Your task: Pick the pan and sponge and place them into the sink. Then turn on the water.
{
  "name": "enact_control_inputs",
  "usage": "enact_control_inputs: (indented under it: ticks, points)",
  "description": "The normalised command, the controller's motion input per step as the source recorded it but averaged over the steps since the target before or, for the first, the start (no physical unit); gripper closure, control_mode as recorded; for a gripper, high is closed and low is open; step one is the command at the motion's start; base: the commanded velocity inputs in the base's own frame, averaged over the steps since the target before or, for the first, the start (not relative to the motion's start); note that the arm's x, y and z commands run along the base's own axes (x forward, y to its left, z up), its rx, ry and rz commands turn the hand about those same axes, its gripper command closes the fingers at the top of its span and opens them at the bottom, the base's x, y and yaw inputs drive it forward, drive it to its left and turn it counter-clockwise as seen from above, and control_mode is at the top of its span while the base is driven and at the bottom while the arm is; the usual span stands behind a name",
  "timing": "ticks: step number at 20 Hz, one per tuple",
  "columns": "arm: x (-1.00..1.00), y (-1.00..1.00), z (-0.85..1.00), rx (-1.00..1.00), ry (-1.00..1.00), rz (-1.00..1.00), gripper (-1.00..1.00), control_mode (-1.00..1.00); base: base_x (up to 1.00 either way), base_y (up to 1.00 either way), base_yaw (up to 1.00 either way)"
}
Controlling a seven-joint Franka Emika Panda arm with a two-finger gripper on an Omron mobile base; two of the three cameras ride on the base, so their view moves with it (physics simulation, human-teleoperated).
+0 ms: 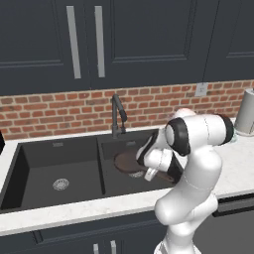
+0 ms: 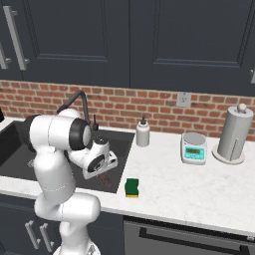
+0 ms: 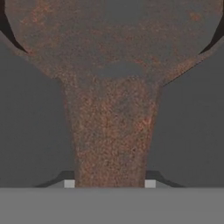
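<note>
We see the gripper (image 3: 109, 183) clamped on the pan (image 1: 126, 161) handle, pan low in the sink's (image 1: 49, 149) right basin. Sponge (image 2: 132, 188) sits at the counter's (image 2: 189, 189) front edge (green face up), just right of the sink.

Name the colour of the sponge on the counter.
Yellow with a green top face, the sponge shows best in the right base view.
</note>
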Motion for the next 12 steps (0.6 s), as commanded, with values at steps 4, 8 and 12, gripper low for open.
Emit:
enact_control_inputs:
  ticks: [4, 8, 12]
  points:
    - [0.57, 0.00, -0.34, 0.04, -0.15, 0.01, 1.00, -1.00, 0.00, 0.00, 0.00]
    - [0.60, 0.00, -0.44, 0.00, -0.04, 0.00, 1.00, -1.00, 0.00, 0.00, 0.00]
    - [0.37, 0.00, -0.63, 0.00, 0.01, 0.00, 1.00, -1.00, 0.00, 0.00, 0.00]
